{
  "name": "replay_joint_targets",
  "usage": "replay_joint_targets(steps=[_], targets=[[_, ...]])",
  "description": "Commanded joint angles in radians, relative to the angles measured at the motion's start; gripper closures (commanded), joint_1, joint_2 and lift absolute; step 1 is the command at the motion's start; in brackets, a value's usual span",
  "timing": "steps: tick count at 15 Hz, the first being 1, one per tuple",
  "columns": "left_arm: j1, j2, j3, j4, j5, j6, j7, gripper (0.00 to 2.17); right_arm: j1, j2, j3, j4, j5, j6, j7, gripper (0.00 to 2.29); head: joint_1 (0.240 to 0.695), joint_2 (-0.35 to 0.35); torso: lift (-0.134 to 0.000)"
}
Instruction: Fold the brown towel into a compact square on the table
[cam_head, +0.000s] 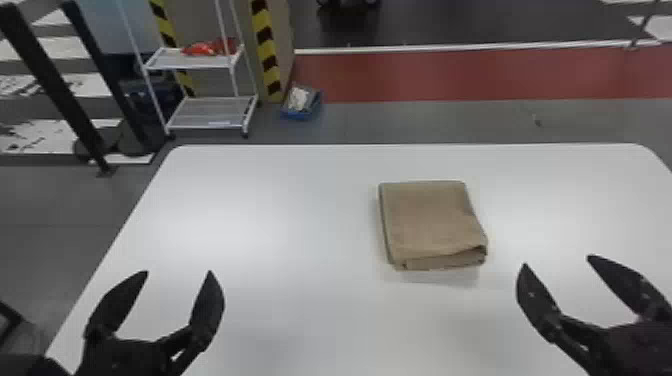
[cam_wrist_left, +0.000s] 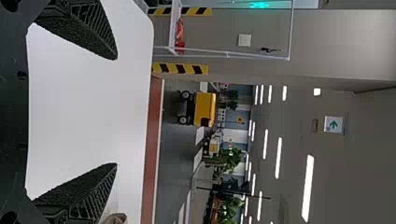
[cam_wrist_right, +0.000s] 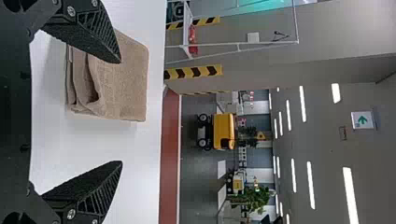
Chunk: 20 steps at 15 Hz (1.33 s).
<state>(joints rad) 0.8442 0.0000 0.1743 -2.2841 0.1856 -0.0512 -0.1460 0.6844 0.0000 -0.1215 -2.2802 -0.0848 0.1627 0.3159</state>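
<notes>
Towel (cam_head: 430, 215) sits on my white surface (cam_head: 275, 225), nearer the right tool (cam_head: 557, 260) than the left tool (cam_head: 179, 272), folded squarish. Both gape wide, gripping nothing, hanging clear, I'd guess because folding's basically done, bar that loose near edge (cam_head: 445, 260).

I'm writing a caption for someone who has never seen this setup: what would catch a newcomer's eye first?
Probably the brown towel, folded into a squarish pad right of centre on the white table. Next, the two black grippers, both open: the left gripper over the table's near left, the right gripper at its near right. Behind, yellow-and-black striped tape edges a pillar.
</notes>
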Motion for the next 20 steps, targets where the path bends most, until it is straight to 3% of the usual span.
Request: replay_joint_targets(steps=[1,20], targets=[[0.006,-0.003,-0.001,-0.002,0.000,0.001,0.000,0.07,0.007,0.001,0.003,-0.001,-0.001,-0.007,0.000,0.12,0.695,0.099,-0.123],[0.007,-0.003,0.022,0.015,0.014,0.001,-0.027,0.07,0.053,0.001,0.042,-0.010,0.013,-0.056,-0.018,0.12,0.695,0.138,-0.123]])
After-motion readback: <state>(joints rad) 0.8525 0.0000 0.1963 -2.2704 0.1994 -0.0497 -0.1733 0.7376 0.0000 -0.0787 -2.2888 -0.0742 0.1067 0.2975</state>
